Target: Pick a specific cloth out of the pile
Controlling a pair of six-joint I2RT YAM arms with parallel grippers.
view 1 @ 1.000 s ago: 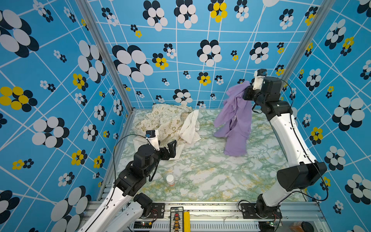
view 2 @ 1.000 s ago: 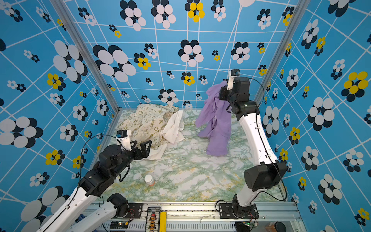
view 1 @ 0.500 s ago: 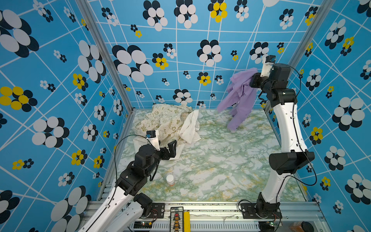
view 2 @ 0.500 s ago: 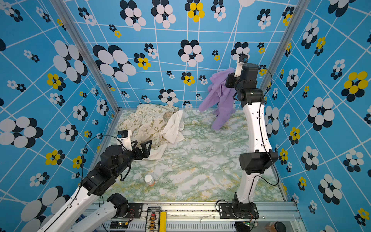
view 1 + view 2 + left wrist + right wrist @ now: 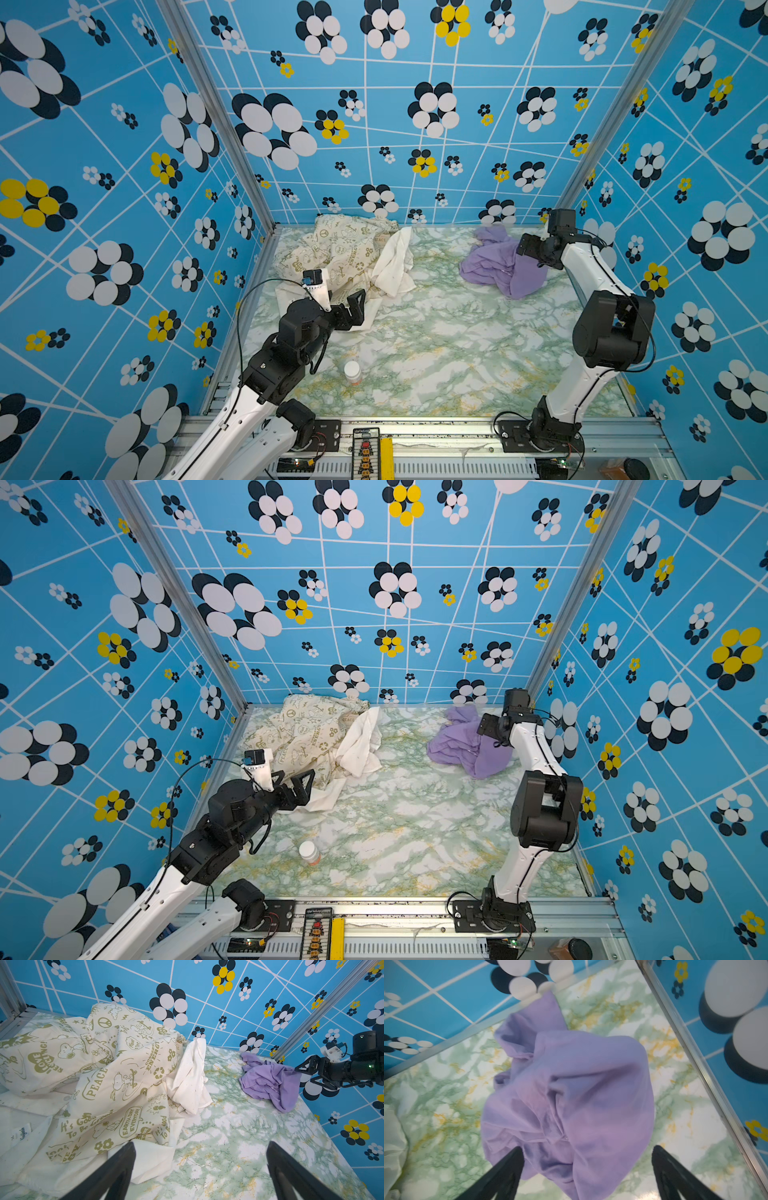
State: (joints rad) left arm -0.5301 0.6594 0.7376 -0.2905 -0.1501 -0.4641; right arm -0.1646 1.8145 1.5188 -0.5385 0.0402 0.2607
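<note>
The lavender cloth (image 5: 500, 266) (image 5: 467, 748) (image 5: 268, 1082) (image 5: 571, 1095) lies crumpled on the marble table near the back right corner, apart from the pile. My right gripper (image 5: 525, 250) (image 5: 487, 726) (image 5: 303, 1075) (image 5: 587, 1148) hovers open just over its right edge, holding nothing. The pile sits at the back left: a cream cloth with olive prints (image 5: 336, 253) (image 5: 305, 729) (image 5: 104, 1068) with a white cloth (image 5: 395, 266) (image 5: 361, 746) (image 5: 191, 1080) against its right side. At the pile's front edge, my left gripper (image 5: 353, 309) (image 5: 293, 781) (image 5: 200, 1147) is open and empty.
A small white bottle (image 5: 352, 372) (image 5: 309, 852) lies on the green marble table (image 5: 436, 353) in front of the left arm. Blue flowered walls close in on three sides, with metal posts (image 5: 598, 137) at the back corners. A metal rail (image 5: 415, 428) runs along the front.
The right gripper has opened and let go of the lavender cloth, which dropped from hanging in the air onto the table at the back right. The right arm came down. The left arm is still.
</note>
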